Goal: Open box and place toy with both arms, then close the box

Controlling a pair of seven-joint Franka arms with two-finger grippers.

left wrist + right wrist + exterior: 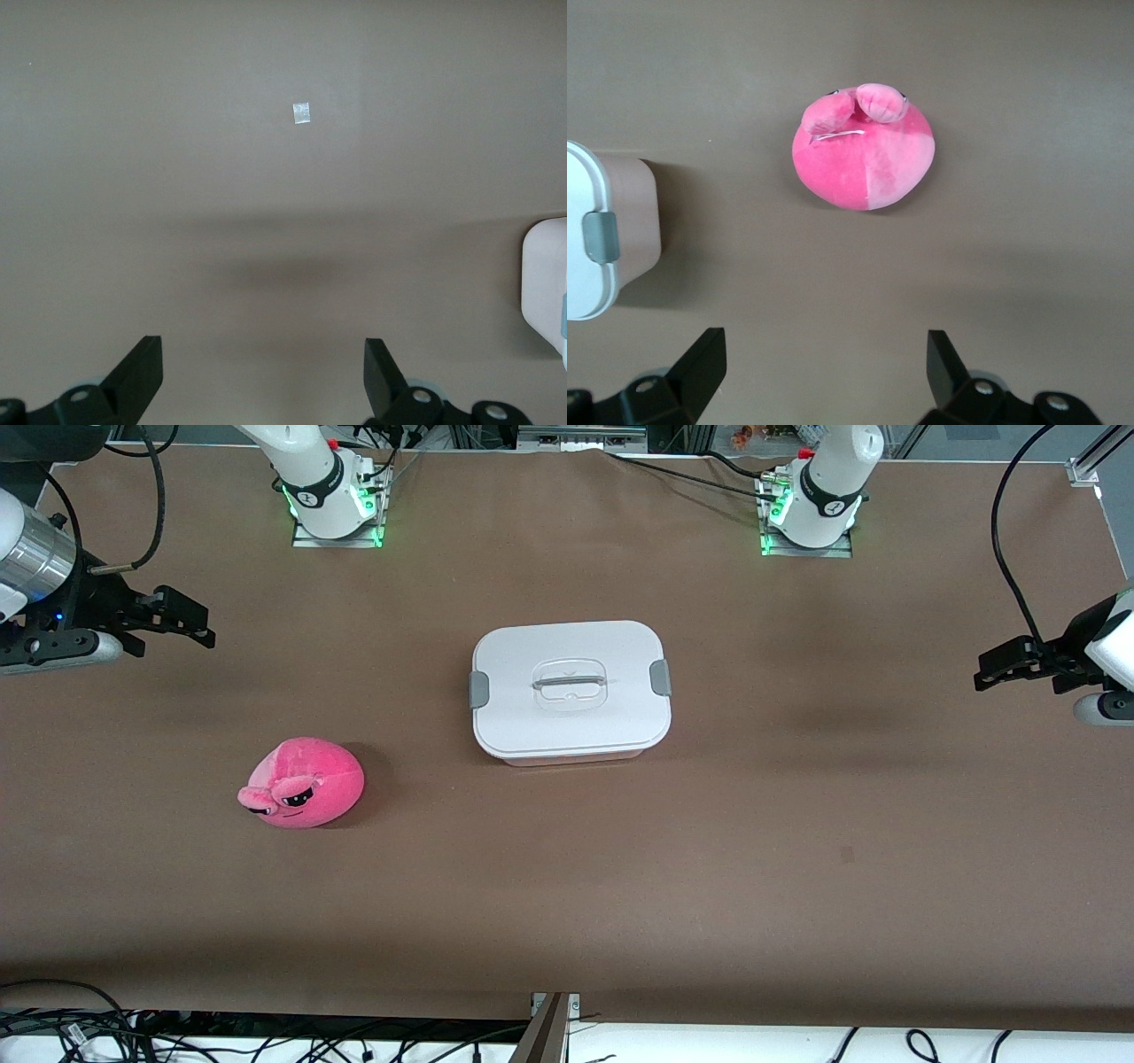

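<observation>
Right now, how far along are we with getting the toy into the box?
Nothing is done yet. The box sits closed, its white lid on and both grey clips down. The toy lies on the table, nearer the front camera, toward the right arm's end. The left gripper and right gripper hang open and empty at the table's ends. Opening, placing and closing all remain.

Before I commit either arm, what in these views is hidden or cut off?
- Inside of the translucent pinkish plastic box: hidden in every view by its white lid.
- Box in both wrist views: cut off by the frame edge; only one end shows.
- Round pink plush toy: its underside is hidden against the brown table.
- Open left gripper and open right gripper: their arms leave the front view at the frame edges.
</observation>
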